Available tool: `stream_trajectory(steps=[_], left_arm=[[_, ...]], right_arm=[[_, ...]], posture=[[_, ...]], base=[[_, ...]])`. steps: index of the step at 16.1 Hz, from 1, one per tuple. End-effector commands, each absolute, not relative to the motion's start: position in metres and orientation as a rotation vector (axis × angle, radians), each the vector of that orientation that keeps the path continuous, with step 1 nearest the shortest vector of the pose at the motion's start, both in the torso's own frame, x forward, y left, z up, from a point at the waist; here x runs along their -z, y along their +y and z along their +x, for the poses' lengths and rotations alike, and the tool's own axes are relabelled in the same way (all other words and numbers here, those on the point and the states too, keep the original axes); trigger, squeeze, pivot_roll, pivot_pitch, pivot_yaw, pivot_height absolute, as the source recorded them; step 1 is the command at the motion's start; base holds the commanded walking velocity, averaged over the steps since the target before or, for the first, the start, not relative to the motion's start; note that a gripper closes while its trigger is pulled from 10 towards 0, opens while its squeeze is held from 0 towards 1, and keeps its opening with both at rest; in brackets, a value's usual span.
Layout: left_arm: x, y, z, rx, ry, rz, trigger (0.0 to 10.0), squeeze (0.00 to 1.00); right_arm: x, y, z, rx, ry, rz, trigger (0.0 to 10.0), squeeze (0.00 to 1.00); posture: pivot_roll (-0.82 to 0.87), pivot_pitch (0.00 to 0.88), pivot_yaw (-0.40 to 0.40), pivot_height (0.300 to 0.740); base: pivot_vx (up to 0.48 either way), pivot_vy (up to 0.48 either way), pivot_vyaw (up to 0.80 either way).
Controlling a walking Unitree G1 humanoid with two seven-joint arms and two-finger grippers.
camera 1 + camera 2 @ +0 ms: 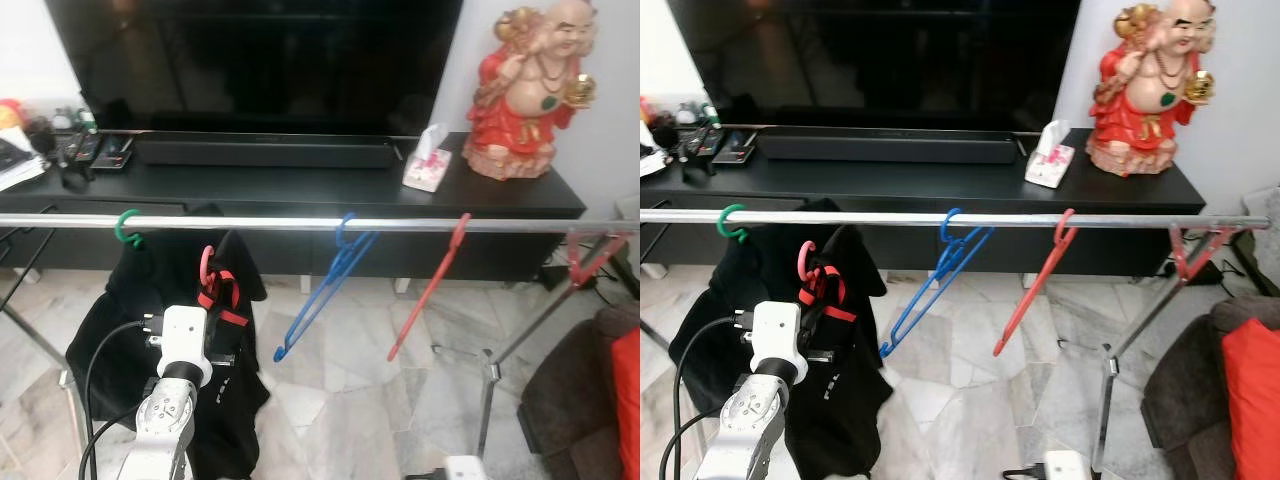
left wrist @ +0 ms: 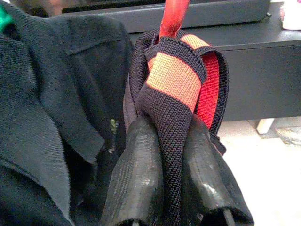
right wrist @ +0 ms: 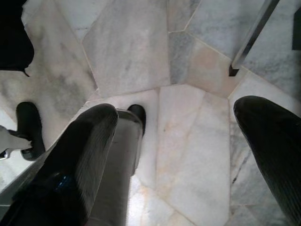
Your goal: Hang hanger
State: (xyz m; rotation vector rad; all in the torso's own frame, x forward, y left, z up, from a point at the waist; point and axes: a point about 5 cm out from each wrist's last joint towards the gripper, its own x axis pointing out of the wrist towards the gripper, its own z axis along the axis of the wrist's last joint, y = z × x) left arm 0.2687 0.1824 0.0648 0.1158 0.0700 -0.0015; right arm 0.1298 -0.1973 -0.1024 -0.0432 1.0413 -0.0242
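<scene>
Even, soft indoor light across both eye views — sharp enough, mild glare along the metal rail [image 1: 300, 224], the television screen [image 1: 260, 60] dark and matte. Left wrist view crisp on the knit strap [image 2: 171, 80], background soft — right wrist fingers [image 3: 80, 160] blurred, glossy.

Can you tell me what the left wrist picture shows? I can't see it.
The left gripper is shut on a black garment with orange and red bands, its jaws pinching the fabric. A red hanger rises above it, and a dark shirt hangs beside it.
</scene>
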Motion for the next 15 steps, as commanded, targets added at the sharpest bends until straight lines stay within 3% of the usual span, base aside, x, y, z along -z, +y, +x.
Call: stream_trajectory(steps=[1, 5, 10, 15], left_arm=[[-0.076, 0.181, 0.272, -0.005, 0.03, 0.111, 10.0, 0.0], [-0.075, 0.178, 0.27, 0.003, 0.043, 0.101, 10.0, 0.0], [-0.077, 0.178, 0.27, 0.01, 0.046, 0.1, 10.0, 0.0], [-0.076, 0.178, 0.268, 0.01, 0.05, 0.097, 10.0, 0.0]], right_arm=[[0.102, -0.197, 0.13, 0.024, 1.037, -0.026, 10.0, 0.0], [0.101, -0.185, 0.138, 0.012, 1.024, -0.021, 10.0, 0.0], [0.103, -0.164, 0.139, 0.007, 1.015, -0.032, 10.0, 0.0], [0.094, -0.201, 0.149, 0.109, 0.934, -0.062, 10.0, 0.0]], posture=[[-0.03, 0.0, -0.036, 0.74], [-0.03, 0.0, -0.035, 0.74], [-0.02, 0.0, -0.034, 0.74], [-0.02, 0.0, -0.034, 0.74]], base=[[0.0, 0.0, 0.0], [0.0, 0.0, 0.0], [-0.247, 0.0, 0.0], [-0.265, 0.0, 0.0]])
